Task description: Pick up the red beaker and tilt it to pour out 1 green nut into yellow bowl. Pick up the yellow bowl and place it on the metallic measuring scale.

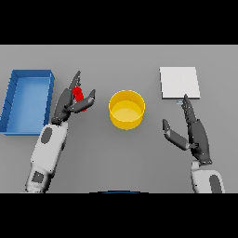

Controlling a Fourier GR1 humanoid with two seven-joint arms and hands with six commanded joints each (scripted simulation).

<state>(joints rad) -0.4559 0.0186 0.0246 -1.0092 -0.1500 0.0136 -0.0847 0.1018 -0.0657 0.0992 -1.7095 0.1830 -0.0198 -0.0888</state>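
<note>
My left hand [69,100] was open at the red beaker [78,94], left of the yellow bowl [126,109]; my right hand [193,132] hung open. No writing was readable.

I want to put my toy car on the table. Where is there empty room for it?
There is bare table between the yellow bowl and the white scale, and along the far edge behind the bowl. The near middle, between both arms, is free too. It is crowded between the blue tray and the bowl, where the left hand is open at the red beaker.
</note>
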